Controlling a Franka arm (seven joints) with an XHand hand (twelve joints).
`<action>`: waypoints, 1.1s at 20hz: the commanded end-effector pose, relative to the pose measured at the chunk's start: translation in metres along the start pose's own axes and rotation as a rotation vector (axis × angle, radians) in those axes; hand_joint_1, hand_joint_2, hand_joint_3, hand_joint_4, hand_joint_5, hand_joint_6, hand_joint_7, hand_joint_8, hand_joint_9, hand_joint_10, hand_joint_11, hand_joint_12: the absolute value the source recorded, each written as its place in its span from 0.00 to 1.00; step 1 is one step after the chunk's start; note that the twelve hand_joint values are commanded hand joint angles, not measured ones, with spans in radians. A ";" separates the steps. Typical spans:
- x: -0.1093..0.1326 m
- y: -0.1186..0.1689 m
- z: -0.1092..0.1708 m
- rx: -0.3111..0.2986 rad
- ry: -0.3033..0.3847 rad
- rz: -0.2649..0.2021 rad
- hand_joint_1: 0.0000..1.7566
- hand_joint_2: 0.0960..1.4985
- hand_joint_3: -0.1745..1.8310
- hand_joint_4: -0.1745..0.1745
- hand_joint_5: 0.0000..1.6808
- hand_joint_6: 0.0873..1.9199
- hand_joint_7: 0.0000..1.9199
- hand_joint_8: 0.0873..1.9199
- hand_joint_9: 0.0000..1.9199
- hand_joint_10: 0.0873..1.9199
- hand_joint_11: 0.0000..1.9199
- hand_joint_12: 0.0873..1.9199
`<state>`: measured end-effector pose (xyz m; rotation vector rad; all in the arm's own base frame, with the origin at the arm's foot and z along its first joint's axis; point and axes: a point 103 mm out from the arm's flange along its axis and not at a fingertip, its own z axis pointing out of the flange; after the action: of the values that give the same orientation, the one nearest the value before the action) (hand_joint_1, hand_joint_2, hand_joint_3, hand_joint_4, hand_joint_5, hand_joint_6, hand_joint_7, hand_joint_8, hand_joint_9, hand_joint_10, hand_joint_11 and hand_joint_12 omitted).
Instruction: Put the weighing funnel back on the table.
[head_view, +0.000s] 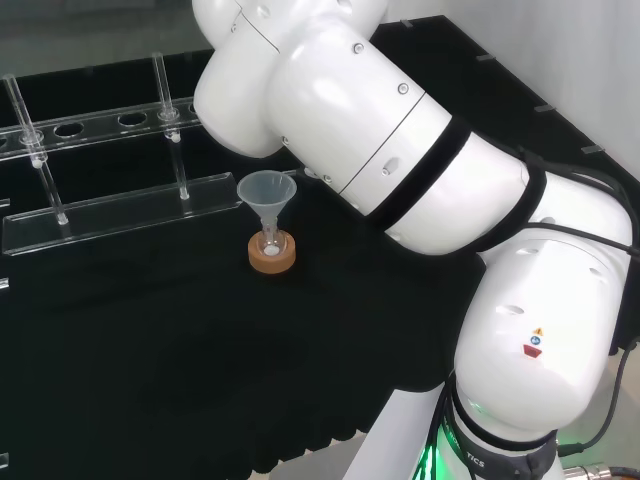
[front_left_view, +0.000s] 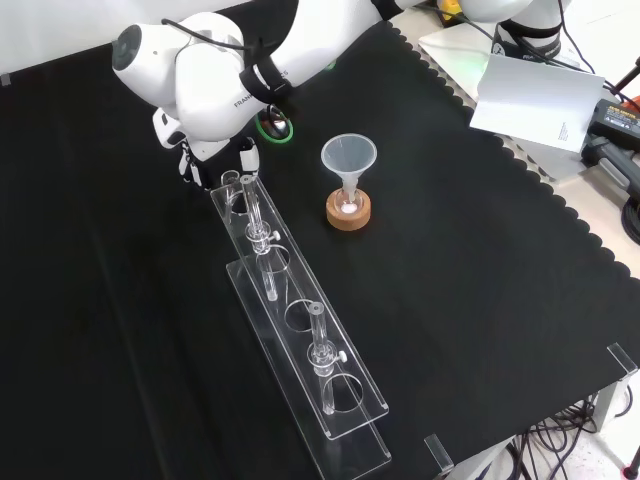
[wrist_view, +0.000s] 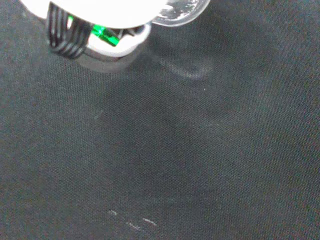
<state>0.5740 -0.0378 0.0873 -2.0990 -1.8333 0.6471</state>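
Black bench (front_left_view: 480, 300), white arm (front_left_view: 200, 70) reaching to the far end of the clear rack (front_left_view: 300, 340).
Robot hand (wrist_view: 110, 9) hangs low over the bench, and I cannot tell its grip. The weighing funnel (wrist_view: 177, 11) shows as a clear rim beside it, its long axis unreadable.

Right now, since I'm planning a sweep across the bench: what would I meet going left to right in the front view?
hand → funnel on its cork ring → white paper sheet
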 end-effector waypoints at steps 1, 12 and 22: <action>0.001 0.001 0.002 0.005 -0.001 0.001 0.64 0.39 0.43 1.00 0.76 0.33 0.29 0.32 0.50 0.10 0.44 0.50; 0.010 0.007 0.011 -0.003 0.004 -0.005 0.64 0.39 0.43 1.00 0.75 0.33 0.29 0.32 0.50 0.10 0.44 0.50; 0.017 -0.006 0.005 -0.086 -0.011 -0.037 0.62 0.62 0.17 0.90 0.66 0.39 0.28 0.33 0.49 0.12 0.43 0.51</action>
<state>0.5701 -0.0234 0.0764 -2.1017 -1.8792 0.6282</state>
